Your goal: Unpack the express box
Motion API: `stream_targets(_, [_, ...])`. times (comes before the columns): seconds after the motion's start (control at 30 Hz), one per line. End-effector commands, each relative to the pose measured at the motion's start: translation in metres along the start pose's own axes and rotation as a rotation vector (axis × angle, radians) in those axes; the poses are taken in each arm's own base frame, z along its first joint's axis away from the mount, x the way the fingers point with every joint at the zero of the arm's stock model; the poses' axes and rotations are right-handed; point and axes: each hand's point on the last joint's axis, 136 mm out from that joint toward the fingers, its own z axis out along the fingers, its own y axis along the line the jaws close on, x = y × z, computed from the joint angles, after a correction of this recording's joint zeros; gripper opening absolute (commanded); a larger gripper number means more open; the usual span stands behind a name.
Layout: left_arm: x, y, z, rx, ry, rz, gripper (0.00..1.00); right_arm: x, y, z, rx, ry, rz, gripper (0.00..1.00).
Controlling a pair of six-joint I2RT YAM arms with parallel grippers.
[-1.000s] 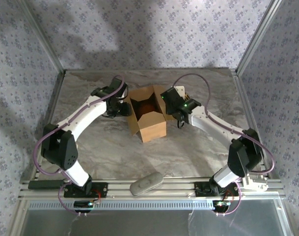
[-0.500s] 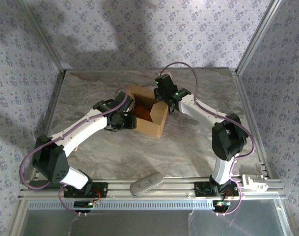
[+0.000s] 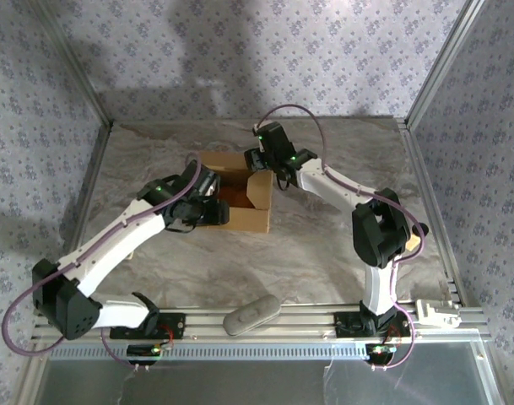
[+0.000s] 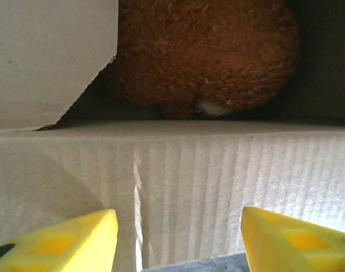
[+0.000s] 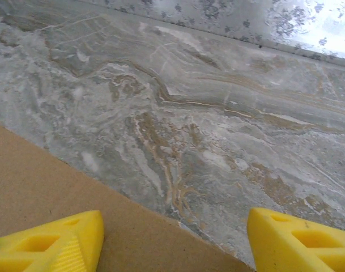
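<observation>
Cardboard express box [image 3: 250, 221] dead ahead of left gripper [image 4: 178, 226], its wall across the spread, empty jaws | brown plush toy [image 4: 206, 51] just beyond, inside | right gripper [image 5: 175, 226] agape, empty, over far flap [image 5: 42, 187], probably touching | left arm nearer toy

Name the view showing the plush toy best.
Left wrist: the plush toy lies close up, fuzzy brown, inside the open express box. Top external gives the plush toy as a small dark patch. Right wrist faces a flap and table.

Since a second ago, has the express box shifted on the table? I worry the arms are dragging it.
Yes. The express box slid left, off its line with the grey object on the near rail.
</observation>
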Motion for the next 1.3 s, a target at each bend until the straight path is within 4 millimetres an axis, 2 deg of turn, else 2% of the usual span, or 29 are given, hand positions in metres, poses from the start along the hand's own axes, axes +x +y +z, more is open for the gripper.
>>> stream_targets(0.0, [-0.002,0.002,-0.029,0.0,-0.022,0.029,0.61,-0.033,0.011,-0.035,-0.052,-0.066,-0.025,0.7])
stream_targets(0.1, [-0.018,0.017,-0.043,-0.051,-0.062,0.008,0.61,-0.046,0.002,-0.053,-0.017,-0.103,-0.005,0.71])
stream_targets(0.23, [-0.05,0.032,-0.044,-0.068,-0.128,-0.034,0.62,-0.047,-0.004,-0.076,0.016,-0.109,0.004,0.73])
stream_targets(0.4, [-0.083,0.04,-0.031,-0.066,-0.17,-0.053,0.64,-0.03,-0.002,-0.095,0.092,-0.063,-0.017,0.75])
stream_targets(0.6, [-0.105,0.049,-0.006,-0.09,-0.137,-0.042,0.62,0.0,0.021,-0.109,0.127,-0.029,-0.008,0.79])
stream_targets(0.73, [-0.111,0.06,0.004,-0.101,-0.143,-0.066,0.62,0.018,0.031,-0.107,0.167,-0.003,-0.022,0.81])
stream_targets(0.93, [-0.106,0.072,0.021,-0.126,-0.105,-0.08,0.62,0.039,0.045,-0.097,0.217,0.051,-0.05,0.82])
stream_targets(1.17, [-0.098,0.076,0.035,-0.128,-0.078,-0.098,0.61,0.053,0.049,-0.086,0.248,0.089,-0.061,0.82])
stream_targets(1.27, [-0.096,0.079,0.04,-0.141,-0.065,-0.099,0.61,0.06,0.045,-0.086,0.269,0.112,-0.068,0.82])
